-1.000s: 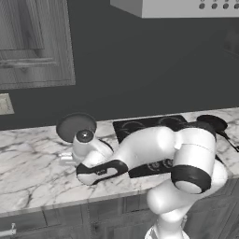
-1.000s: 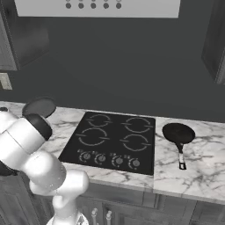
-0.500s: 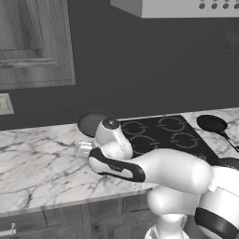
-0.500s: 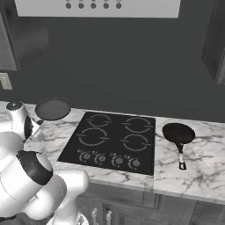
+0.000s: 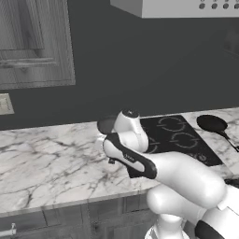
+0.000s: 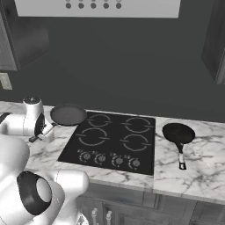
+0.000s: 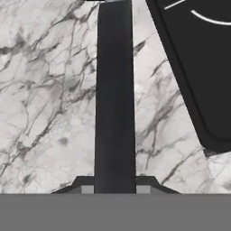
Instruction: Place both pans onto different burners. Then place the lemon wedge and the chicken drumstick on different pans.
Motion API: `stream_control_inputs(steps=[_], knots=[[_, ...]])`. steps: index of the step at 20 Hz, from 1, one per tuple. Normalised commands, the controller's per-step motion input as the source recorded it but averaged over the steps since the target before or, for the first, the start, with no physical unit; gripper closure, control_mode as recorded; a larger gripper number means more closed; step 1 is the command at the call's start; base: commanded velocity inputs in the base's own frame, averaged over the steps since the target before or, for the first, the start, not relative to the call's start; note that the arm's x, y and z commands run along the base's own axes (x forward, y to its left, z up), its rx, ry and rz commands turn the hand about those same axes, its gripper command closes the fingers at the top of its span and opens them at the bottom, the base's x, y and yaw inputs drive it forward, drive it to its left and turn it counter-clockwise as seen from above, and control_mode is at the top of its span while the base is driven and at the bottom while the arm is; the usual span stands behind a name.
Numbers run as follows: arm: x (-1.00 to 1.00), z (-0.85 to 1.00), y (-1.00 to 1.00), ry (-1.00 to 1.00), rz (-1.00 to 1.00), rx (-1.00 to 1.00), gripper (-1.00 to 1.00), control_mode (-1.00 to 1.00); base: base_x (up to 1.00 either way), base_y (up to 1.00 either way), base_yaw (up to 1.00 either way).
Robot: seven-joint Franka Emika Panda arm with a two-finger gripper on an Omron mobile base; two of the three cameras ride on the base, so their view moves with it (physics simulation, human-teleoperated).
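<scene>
Fingers [image 7: 83, 184] sit narrow on either side of a long dark handle [image 7: 115, 99], clamped on it at its near end; the handle runs straight away from the gripper [image 7: 115, 186] over white marble counter [image 7: 45, 99]. Just beside it lies the rounded corner of the glossy black cooktop [image 7: 203, 67], a pale ring outline showing on its surface.

From the right base camera, that handle belongs to the wider pan [image 6: 68, 115] — grey inside, held at the cooktop's [image 6: 110, 143] back left edge, its rim just reaching over the glass near the rear left burner [image 6: 99, 120]. The arm's white wrist [image 6: 27, 123] is beside it over the counter.

Well apart, right of the cooktop, the smaller black pan [image 6: 178, 132] rests on the marble, handle toward the front edge. Knobs [image 6: 109, 159] line the cooktop's front. A range hood [image 6: 96, 8] hangs above — dark cabinets [image 6: 24, 35] flank it.
</scene>
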Motion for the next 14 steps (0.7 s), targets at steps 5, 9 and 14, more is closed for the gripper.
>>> stream_control_inputs(steps=[5,9,14], knots=[[0.0,0.0,-0.46,0.09,-0.06,0.0,1.0,-1.0,0.0,0.0,0.0],[0.0,0.0,-0.5,0.07,-0.06,0.0,1.0,-1.0,0.0,0.0,0.0],[0.0,-0.08,-0.37,0.05,-0.07,-0.01,1.0,-1.0,0.0,0.0,0.0]])
